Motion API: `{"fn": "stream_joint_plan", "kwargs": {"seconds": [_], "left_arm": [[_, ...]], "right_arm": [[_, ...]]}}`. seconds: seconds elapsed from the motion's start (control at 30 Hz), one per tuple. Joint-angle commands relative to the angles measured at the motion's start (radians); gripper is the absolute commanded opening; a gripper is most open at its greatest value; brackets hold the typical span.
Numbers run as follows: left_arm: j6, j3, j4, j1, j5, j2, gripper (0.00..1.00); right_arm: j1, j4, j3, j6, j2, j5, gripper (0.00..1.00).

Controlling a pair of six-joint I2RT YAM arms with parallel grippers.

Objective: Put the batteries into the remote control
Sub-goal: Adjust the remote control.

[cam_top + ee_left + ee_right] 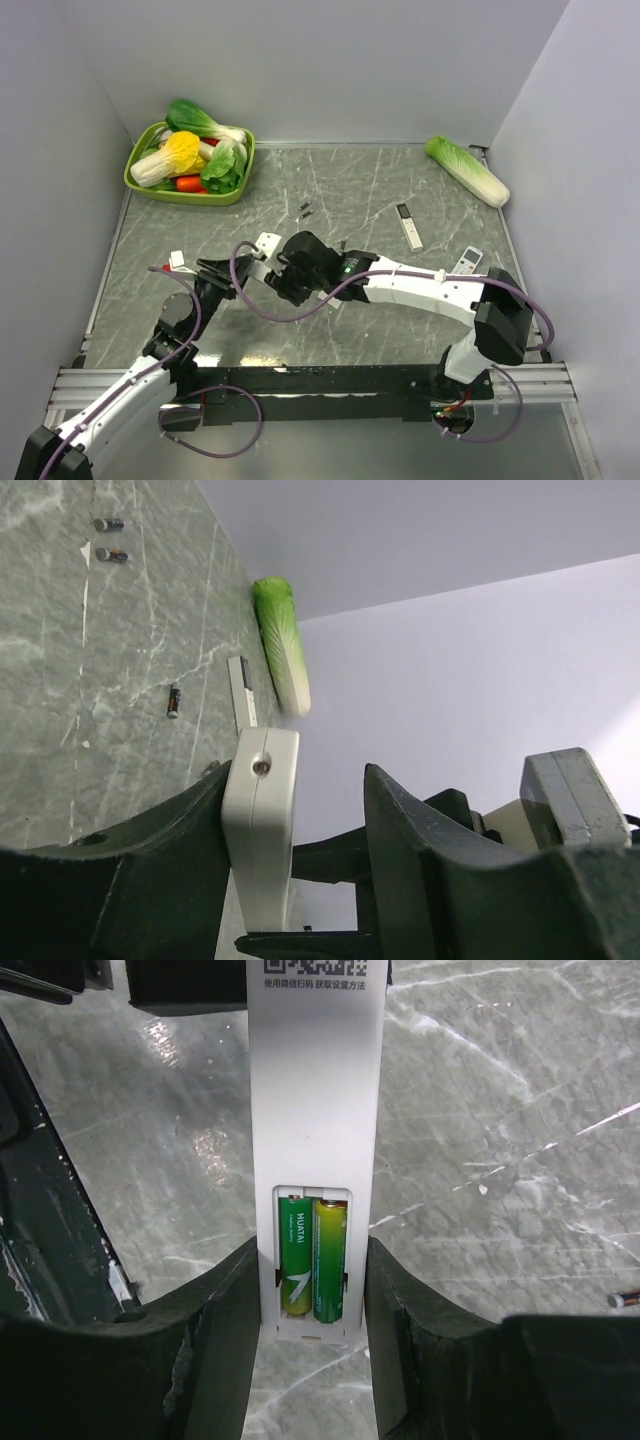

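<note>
Batteries [330, 1260] lie side by side in the recess of the remote control [315, 1080], clamped in my right pincer [312, 1290]. My left pincer [305, 790] stands apart around its far end, one finger touching. I'd hold steady and check both cells sit flat.

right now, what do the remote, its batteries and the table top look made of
Remote control: matte white plastic, smooth moulded back with printed text. Batteries: probably metal cells in glossy green printed wrap. Table top: grey marble-look slab or film, white veins, soft glare.
</note>
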Motion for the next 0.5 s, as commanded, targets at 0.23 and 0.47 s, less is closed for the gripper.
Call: {"fn": "stream_joint_plan", "kwargs": {"seconds": [0.23, 0.47], "left_arm": [[-0.13, -0.204, 0.231, -0.002, 0.058, 0.144, 0.41], [-0.133, -0.183, 0.283, -0.002, 0.084, 0.194, 0.37]], "right_arm": [[0.009, -0.146, 0.191, -0.036, 0.032, -0.044, 0.0], [0.007, -0.223, 0.258, -0.032, 0.081, -0.032, 0.0]]}}
